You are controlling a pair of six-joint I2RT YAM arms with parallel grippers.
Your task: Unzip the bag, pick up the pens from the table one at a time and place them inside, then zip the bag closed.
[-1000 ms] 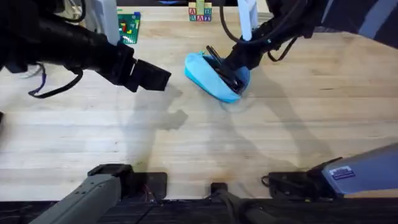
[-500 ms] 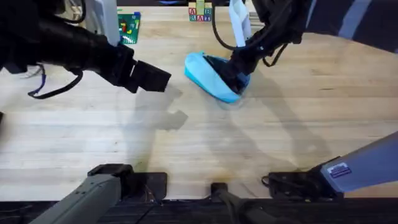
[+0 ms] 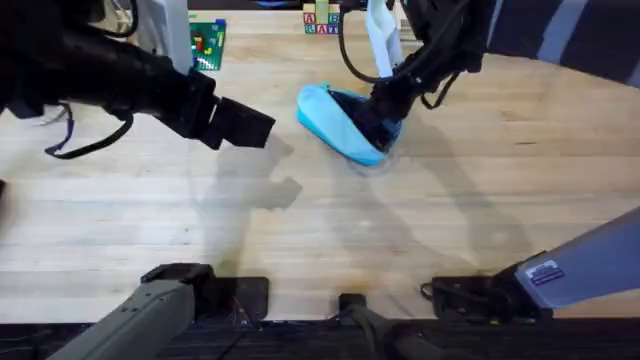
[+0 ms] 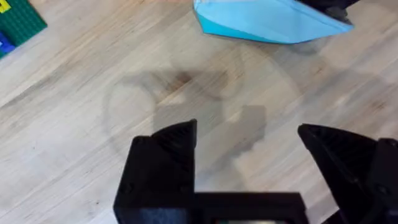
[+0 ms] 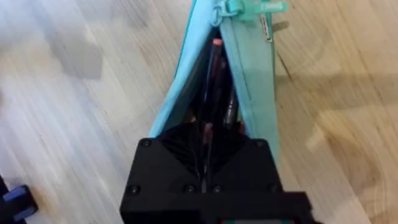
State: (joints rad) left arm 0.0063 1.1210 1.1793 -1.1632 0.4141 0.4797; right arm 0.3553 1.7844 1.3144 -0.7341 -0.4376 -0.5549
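Note:
The light blue bag [image 3: 335, 122] lies unzipped at the back middle of the table [image 3: 450, 220]. My right gripper [image 3: 379, 117] reaches down into its open mouth. In the right wrist view the gripper [image 5: 203, 148] is shut on a thin pen [image 5: 206, 132] inside the bag [image 5: 249, 74], beside other dark pens [image 5: 215, 53]. The teal zipper pull [image 5: 250, 7] sits at the bag's far end. My left gripper [image 3: 258, 124] hovers open left of the bag, holding nothing. In its wrist view the gripper [image 4: 249, 146] is over bare wood, short of the bag [image 4: 267, 22].
A green building plate [image 3: 207, 42] and stacked letter blocks [image 3: 322, 20] stand along the table's back edge. The plate's corner [image 4: 18, 18] shows in the left wrist view. Bare wood spreads across the table's front half.
The right gripper has pushed deeper into the bag's mouth, and the pen that stuck out above the bag has gone inside. The left arm has stayed put.

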